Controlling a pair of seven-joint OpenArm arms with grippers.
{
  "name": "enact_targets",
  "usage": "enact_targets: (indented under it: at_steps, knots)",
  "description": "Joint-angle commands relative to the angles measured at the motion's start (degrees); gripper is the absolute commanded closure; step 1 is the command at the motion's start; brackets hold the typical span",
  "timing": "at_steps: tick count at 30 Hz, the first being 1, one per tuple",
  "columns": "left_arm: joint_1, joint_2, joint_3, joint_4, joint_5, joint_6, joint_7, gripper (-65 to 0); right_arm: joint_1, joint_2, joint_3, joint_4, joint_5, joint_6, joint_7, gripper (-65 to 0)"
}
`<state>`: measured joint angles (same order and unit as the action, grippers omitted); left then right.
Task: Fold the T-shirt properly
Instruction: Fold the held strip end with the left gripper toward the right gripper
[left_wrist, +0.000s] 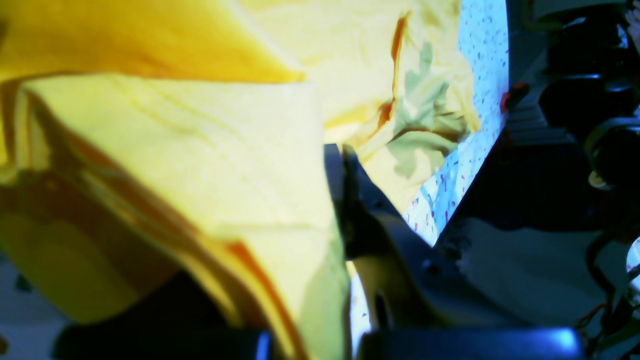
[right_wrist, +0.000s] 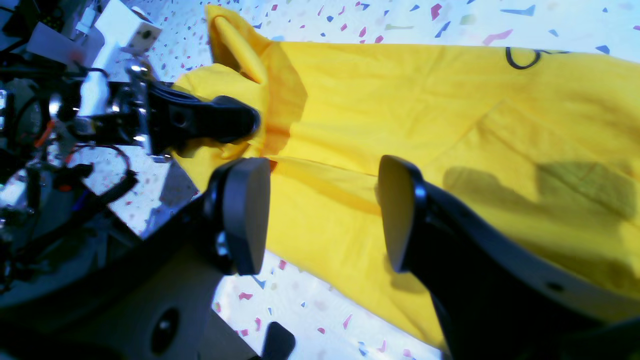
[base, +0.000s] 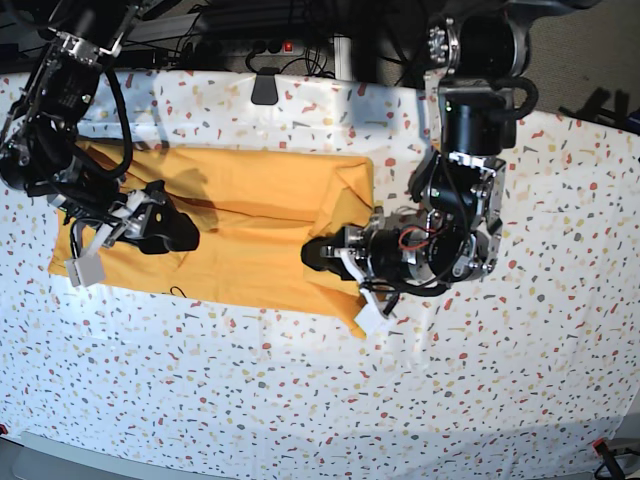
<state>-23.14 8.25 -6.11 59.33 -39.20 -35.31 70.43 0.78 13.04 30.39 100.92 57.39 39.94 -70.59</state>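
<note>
The orange-yellow cotton T-shirt (base: 240, 215) lies spread on the white speckled tablecloth (base: 300, 400), partly folded. The left gripper (base: 318, 254) is clenched on a raised fold at the shirt's edge. The right gripper (right_wrist: 325, 215) hovers released above the cloth, grasping nothing.

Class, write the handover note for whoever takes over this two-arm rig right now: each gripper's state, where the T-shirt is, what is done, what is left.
Left gripper: shut on the T-shirt, pinching a fold of cloth at the end nearest it.
Right gripper: open, empty, hovering over the shirt's other end.
T-shirt: spread lengthwise on the speckled tablecloth, already narrowed into a long band; the left-held end is bunched and lifted.
Done: apparently the lengthwise folds.
Left: probably bring the held end across toward the other end, release, flatten.
</note>
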Motion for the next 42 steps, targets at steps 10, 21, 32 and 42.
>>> enact_targets:
  at_steps: [10,21,32,42]
  knots:
    - [-1.62,0.33,10.23,1.07,-1.46,-0.31,-5.73,0.0,0.96,0.76,0.24,1.07,1.77,0.06,1.07,-34.4]
    - [-1.64,0.37,11.47,1.07,-1.95,-0.28,-5.95,-33.7,0.96,0.76,0.24,1.07,1.77,0.06,0.90,-34.4]
    - [-1.60,0.37,11.47,1.07,-10.82,-0.33,-6.03,-40.0,0.98,0.79,0.24,1.07,1.77,0.06,0.92,-34.4]
    - [0.35,0.37,12.28,1.07,-11.78,-0.33,-10.80,-40.0,1.66,0.76,0.24,1.07,1.75,0.06,1.42,-34.4]
